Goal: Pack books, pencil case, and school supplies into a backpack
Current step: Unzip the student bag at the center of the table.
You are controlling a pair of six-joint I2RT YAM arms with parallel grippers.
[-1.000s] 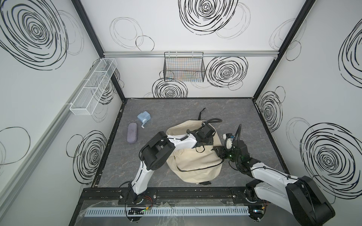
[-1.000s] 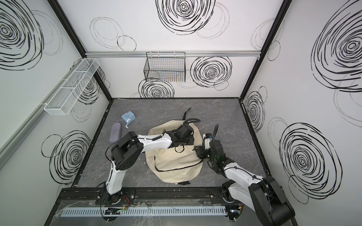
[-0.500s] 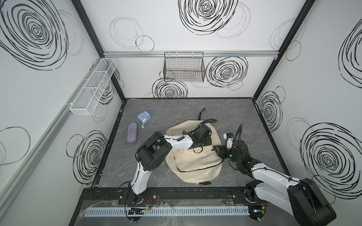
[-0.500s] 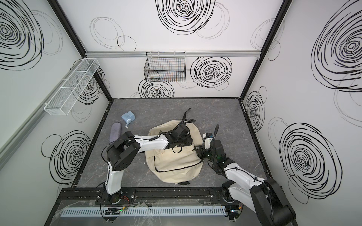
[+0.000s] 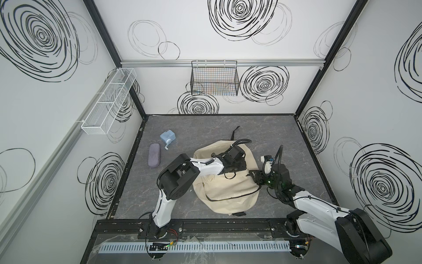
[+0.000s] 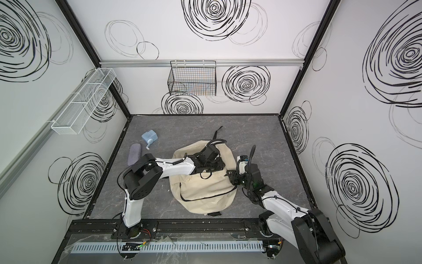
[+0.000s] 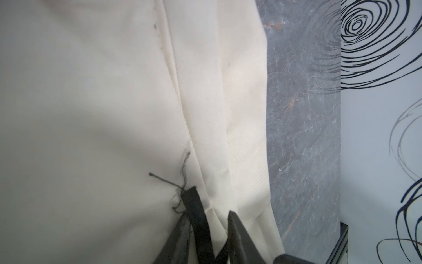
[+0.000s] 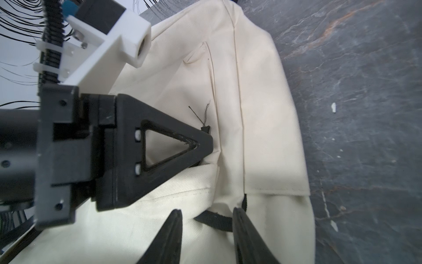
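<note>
Cream-beige backpack [image 5: 228,189] lies slumped at the centre of a grey marbled table [image 5: 205,128] in both top views. Over its upper part, the left gripper [image 7: 207,217] has its jaws partly apart around a black strap [image 7: 196,212]; I cannot tell whether they pinch it. At the bag's right edge, the right gripper [image 8: 206,211] stands parted astride a black loop [image 8: 214,220], grip unclear. To the upper left sit a purple pencil case [image 5: 154,155] and a light blue sharpener [image 5: 167,137].
</note>
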